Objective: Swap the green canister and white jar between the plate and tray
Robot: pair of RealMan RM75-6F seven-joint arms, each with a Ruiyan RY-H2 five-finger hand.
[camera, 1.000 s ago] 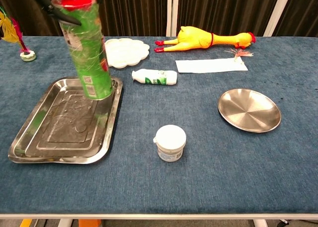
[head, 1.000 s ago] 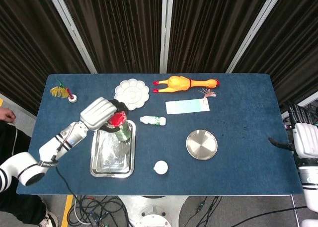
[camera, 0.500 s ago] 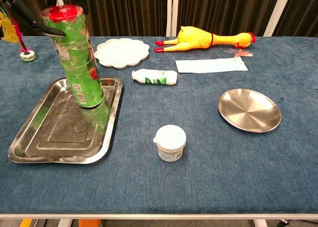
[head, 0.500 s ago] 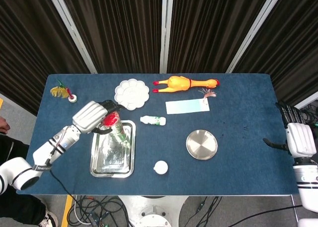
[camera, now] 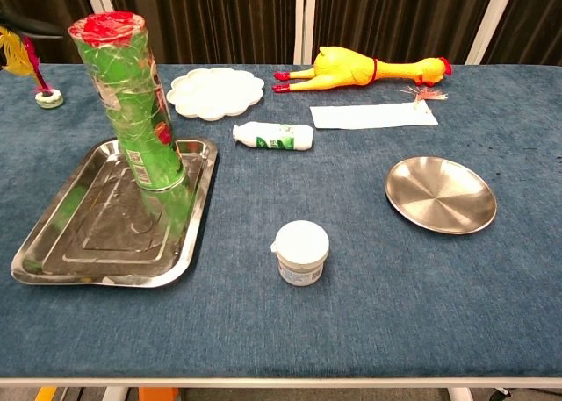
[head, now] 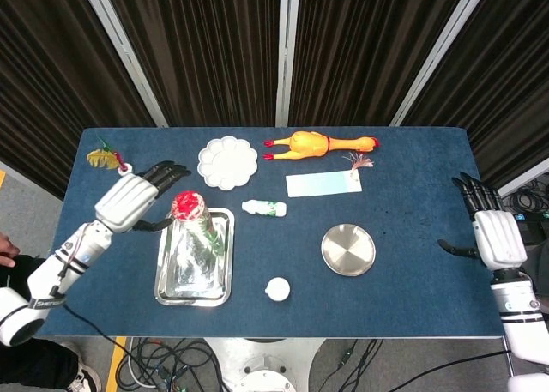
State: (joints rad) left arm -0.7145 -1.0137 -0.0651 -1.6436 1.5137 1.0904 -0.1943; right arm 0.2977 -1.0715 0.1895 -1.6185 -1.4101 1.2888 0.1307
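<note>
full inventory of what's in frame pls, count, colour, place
green canister: 1, green with red lid, upright in the tray's far end
tray: 1, silver, table left
white jar: 1, white, on the cloth near the front, centre
plate: 1, silver, round, table right, nothing on it
white bottle: 1, white with green label, lying on its side, centre
palette dish: 1, white, scalloped, far centre-left
rubber chicken: 1, yellow and red, far edge
card: 1, pale, beside the chicken
feather toy: 1, yellow and red, far left corner
left hand: 1, white, fingers spread, beside the canister
right hand: 1, white, fingers apart, at the table's right edge
</note>
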